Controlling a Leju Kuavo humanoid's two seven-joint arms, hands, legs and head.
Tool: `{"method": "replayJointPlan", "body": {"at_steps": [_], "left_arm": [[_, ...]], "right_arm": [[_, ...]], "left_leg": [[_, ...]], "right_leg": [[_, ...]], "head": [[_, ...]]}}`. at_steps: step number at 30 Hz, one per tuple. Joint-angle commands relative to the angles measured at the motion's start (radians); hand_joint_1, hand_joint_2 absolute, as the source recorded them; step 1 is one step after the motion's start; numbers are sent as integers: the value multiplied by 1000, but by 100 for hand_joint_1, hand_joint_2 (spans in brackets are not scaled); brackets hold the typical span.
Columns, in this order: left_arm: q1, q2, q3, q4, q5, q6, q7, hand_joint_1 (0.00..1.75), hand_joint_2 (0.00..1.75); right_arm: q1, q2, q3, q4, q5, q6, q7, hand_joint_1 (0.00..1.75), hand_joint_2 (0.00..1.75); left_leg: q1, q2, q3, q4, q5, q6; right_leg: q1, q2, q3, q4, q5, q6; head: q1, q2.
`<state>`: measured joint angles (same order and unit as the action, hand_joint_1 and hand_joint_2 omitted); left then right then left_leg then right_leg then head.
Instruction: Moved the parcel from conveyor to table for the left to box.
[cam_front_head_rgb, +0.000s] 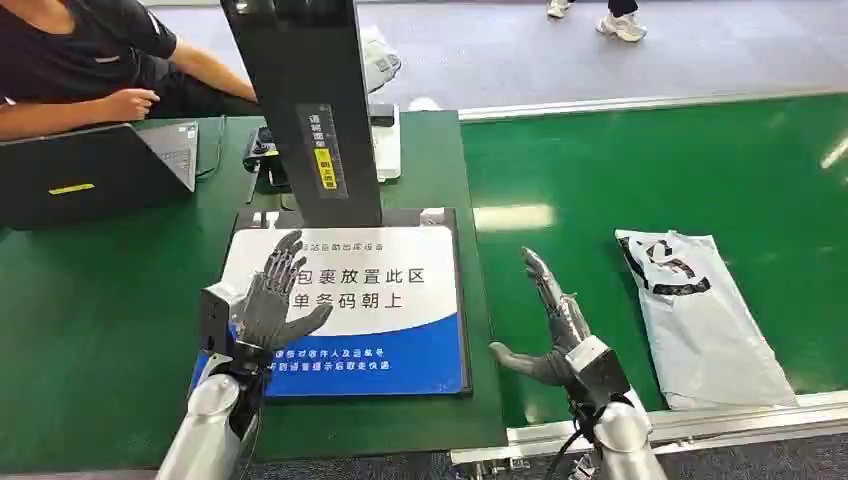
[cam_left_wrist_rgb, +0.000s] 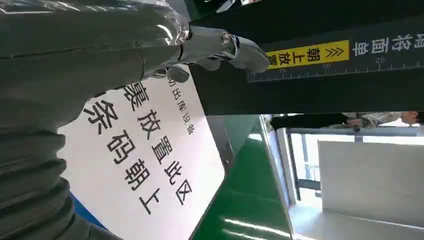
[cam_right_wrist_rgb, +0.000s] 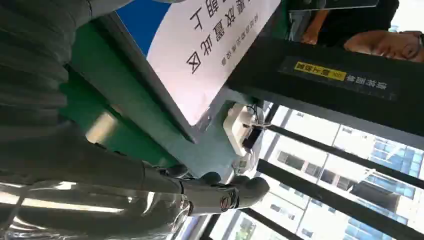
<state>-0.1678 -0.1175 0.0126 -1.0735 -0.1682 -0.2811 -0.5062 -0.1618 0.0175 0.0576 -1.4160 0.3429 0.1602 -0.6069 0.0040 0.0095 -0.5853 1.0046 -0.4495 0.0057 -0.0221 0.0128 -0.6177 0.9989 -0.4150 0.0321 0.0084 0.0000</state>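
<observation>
Our right hand (cam_front_head_rgb: 553, 325) and left hand (cam_front_head_rgb: 268, 296) are released, holding nothing; the parcel (cam_front_head_rgb: 700, 315) lies on the conveyor (cam_front_head_rgb: 640, 170) just beyond our right hand, awaiting pickup toward the desk (cam_front_head_rgb: 90, 300).

Dark post (cam_front_head_rgb: 305, 110) behind placement sign (cam_front_head_rgb: 370, 290)

Glossy crinkled plastic is wrapping the parcel (cam_front_head_rgb: 700, 315); the conveyor (cam_front_head_rgb: 650, 170) is showing smooth, shiny green; the bench (cam_front_head_rgb: 90, 300) is looking matt green; metallic fingers (cam_front_head_rgb: 545, 275) are gleaming
</observation>
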Motion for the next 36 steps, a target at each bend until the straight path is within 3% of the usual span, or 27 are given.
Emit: {"method": "replayJointPlan", "body": {"at_steps": [1, 8, 9, 12, 25, 26, 29, 30, 32, 36], "left_arm": [[-9, 1, 20, 5, 0, -2, 3, 0, 175], [1, -2, 28, -1, 2, -3, 4, 0, 175], [18, -4, 31, 35, 15, -23, 40, 0, 175], [15, -3, 28, 88, 3, -12, -11, 0, 175], [7, -3, 30, 90, 2, -8, -12, 0, 175], [13, -5, 37, 81, 1, 1, -7, 0, 175], [27, -2, 52, 70, -3, 4, -3, 0, 175], [32, -4, 60, 67, -5, 6, -3, 0, 175], [38, -7, 64, 62, -11, 3, -5, 0, 175], [45, -11, 73, 51, -13, 14, 1, 0, 175]], "right_arm": [[-38, -14, -1, 53, 3, -1, -4, 0, 175], [-76, -26, -18, 38, 83, -97, 7, 0, 175], [-94, -72, -45, 48, 190, -211, 70, 0, 175], [-103, -90, -81, 58, 172, -178, 54, 0, 175], [-96, -76, -77, 57, 179, -177, 49, 0, 175], [-102, -72, -132, 52, 313, -352, 187, 0, 175], [-115, -150, -221, 27, 338, -316, 250, 0, 175], [-144, -169, -269, 67, 386, -310, 351, 0, 175], [-184, -206, -312, 136, 401, -310, 379, 0, 175], [-265, -269, -335, 326, 565, -408, 481, 0, 175]], "left_leg": [[0, 0, 1, -1, 0, 0], [0, 1, 1, 0, 0, -1], [0, 1, 1, 0, 0, 0], [-1, -1, 2, -1, 0, 0], [0, 0, 2, -1, 0, 0], [0, 0, 3, -1, 0, -1], [0, -2, 1, 0, 0, 0], [0, -3, 1, 0, 0, 0], [-1, -3, 1, 0, 0, 1], [-1, -2, 2, -1, 0, 1]], "right_leg": [[0, 0, 1, 0, 0, -2], [0, 0, 1, 0, 0, -2], [0, 0, 0, 0, 0, -2], [0, -1, 2, -1, 0, -1], [1, 0, 1, -1, 0, -1], [1, 0, 2, -1, 0, -2], [0, -2, 1, 0, 0, -1], [0, -3, 1, 0, 0, -1], [-1, -3, 1, 0, 0, -1], [-1, -3, 3, -2, 1, -1]], "head": [[0, 0], [0, 0], [0, 0], [0, 0], [0, 0], [0, 0], [-1, 0], [0, 0], [0, 0], [0, 0]]}}
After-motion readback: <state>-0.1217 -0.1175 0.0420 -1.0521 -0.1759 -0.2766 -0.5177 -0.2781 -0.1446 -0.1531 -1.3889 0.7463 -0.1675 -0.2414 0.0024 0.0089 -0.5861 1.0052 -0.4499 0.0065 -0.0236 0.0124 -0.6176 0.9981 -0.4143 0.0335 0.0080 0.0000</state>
